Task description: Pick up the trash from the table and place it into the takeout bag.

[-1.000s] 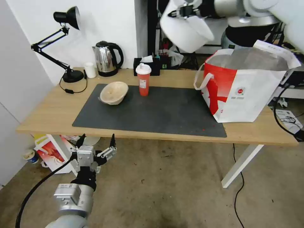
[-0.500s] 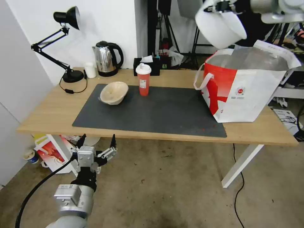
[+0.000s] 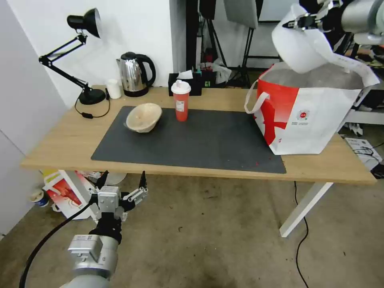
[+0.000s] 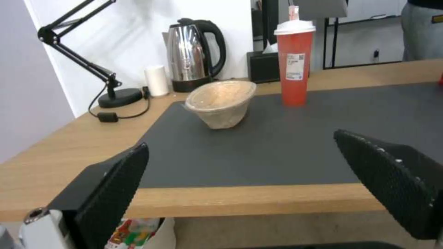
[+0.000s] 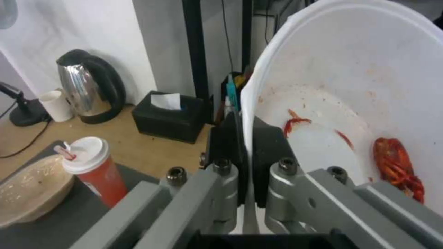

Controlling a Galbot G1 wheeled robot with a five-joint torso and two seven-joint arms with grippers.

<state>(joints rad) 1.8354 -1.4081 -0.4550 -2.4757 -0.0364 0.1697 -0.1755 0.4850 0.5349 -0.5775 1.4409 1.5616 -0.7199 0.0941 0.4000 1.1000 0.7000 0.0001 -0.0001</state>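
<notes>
The right gripper (image 3: 303, 22) was raised high above the far right of the table, its two dark fingers (image 5: 231, 138) pinched on the rim of the large white round bowl (image 3: 298, 48), one on each side of the thin wall. The bowl hung tilted over the open mouth of the large boxy white-and-red takeout bag (image 3: 308, 116), apart from its silver foil lining (red food scraps (image 5: 397, 166) clung to the inside of the bowl). The bag stood upright at the right end of the dark grey mat (image 3: 200, 140) on the long light-wood table (image 3: 64, 144).

The tall red cup with a white lid (image 3: 181, 100) stood upright near the mat's far edge, and the shallow beige bowl (image 3: 143, 117) rested tilted on the mat just to its left. A steel kettle (image 3: 134, 74), a small plain white cup (image 3: 114, 88) and a black desk lamp (image 3: 76, 52) sat along the far left of the table.

The left gripper (image 3: 122, 188) hung low in front of the table's near edge, a little above the tabletop's height, with its fingers spread wide and holding nothing.
</notes>
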